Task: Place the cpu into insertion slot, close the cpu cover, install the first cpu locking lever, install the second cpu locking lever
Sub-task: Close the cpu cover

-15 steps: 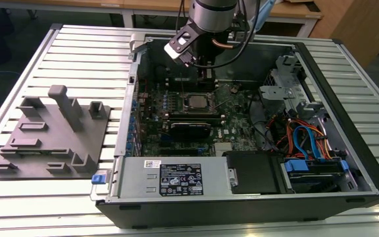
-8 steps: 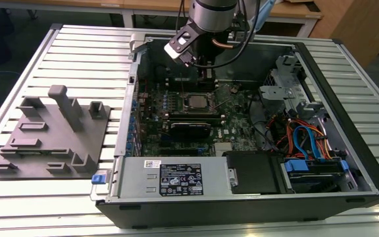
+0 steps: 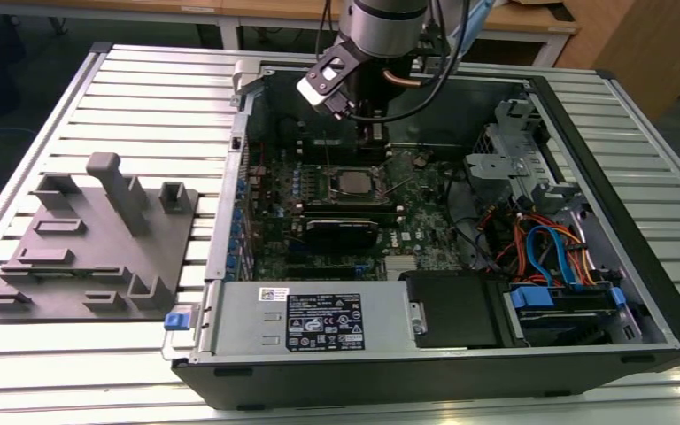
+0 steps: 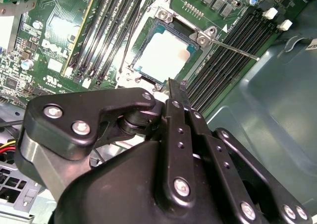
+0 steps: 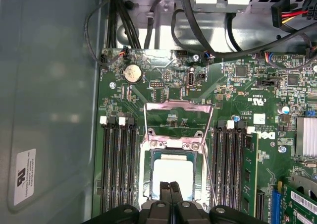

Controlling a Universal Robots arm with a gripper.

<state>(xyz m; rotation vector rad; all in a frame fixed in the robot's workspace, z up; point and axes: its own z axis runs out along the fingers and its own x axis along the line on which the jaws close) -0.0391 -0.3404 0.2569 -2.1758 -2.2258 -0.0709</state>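
Nearest, pincer: the black two-fingered pincer (image 5: 170, 185) has its tips pressed together with nothing between them, hanging just over the chip's near edge.
Cpu: the small flat square cpu with a silvery-grey metal top (image 5: 173, 169) lies flat in its seat, directly beneath and just beyond the tips.
Insertion slot: the square silver-rimmed insertion slot (image 5: 147, 177) sits on the green motherboard (image 5: 237, 92) between two banks of long black memory slots (image 5: 118, 169), whose long axes run square to the way the fingers point.
Cpu cover: the thin silver cpu cover with a square window (image 5: 178, 104) is swung open, hinged at the slot edge farthest from the pincer; board shows through its window.
Lever: a thin metal locking lever (image 4: 233, 49) juts free from a slot corner, not latched.
Carrier: the open black computer case (image 3: 435, 354) rests on the slatted metal surface (image 3: 139, 97).
Stage: chip placed, I judge; cover not yet closed.
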